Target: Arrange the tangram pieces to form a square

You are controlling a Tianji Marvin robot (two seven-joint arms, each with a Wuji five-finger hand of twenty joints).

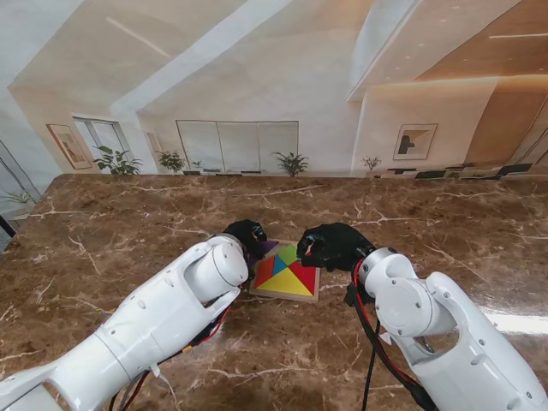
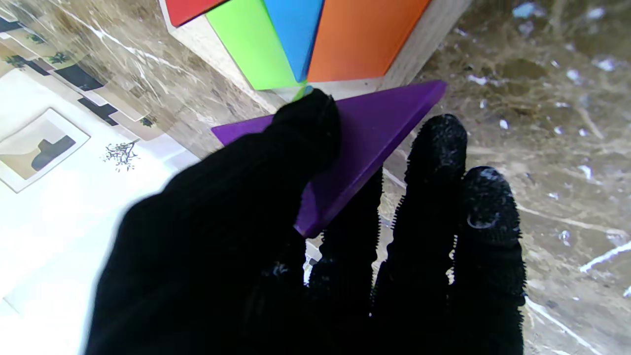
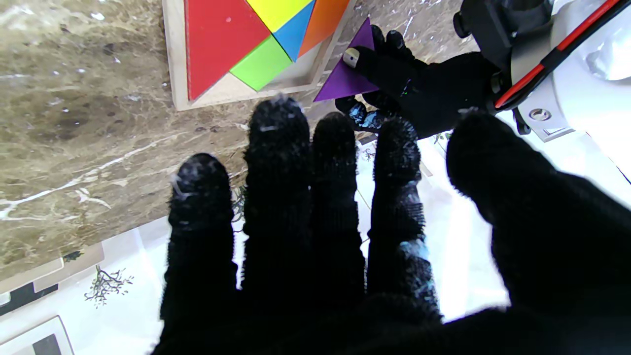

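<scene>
The wooden tray [image 1: 287,296] lies on the table between my hands, holding red [image 3: 217,39], yellow [image 3: 276,10], green [image 3: 261,64], blue [image 3: 293,32] and orange [image 3: 325,19] pieces. My left hand [image 1: 247,235] is shut on a purple triangle [image 2: 374,133], pinched between thumb and fingers. The triangle hangs tilted just past the tray's far-left corner [image 2: 419,44]. In the right wrist view the same purple triangle [image 3: 345,79] shows beside the tray rim [image 3: 172,59]. My right hand [image 1: 334,246] hovers at the tray's far-right side, its fingers [image 3: 276,148] spread and holding nothing.
Brown marble table [image 1: 128,231] stretches all around the tray. A wall shows beyond the table's far edge [image 1: 257,86]. Red and black cables [image 1: 366,317] run along my right forearm.
</scene>
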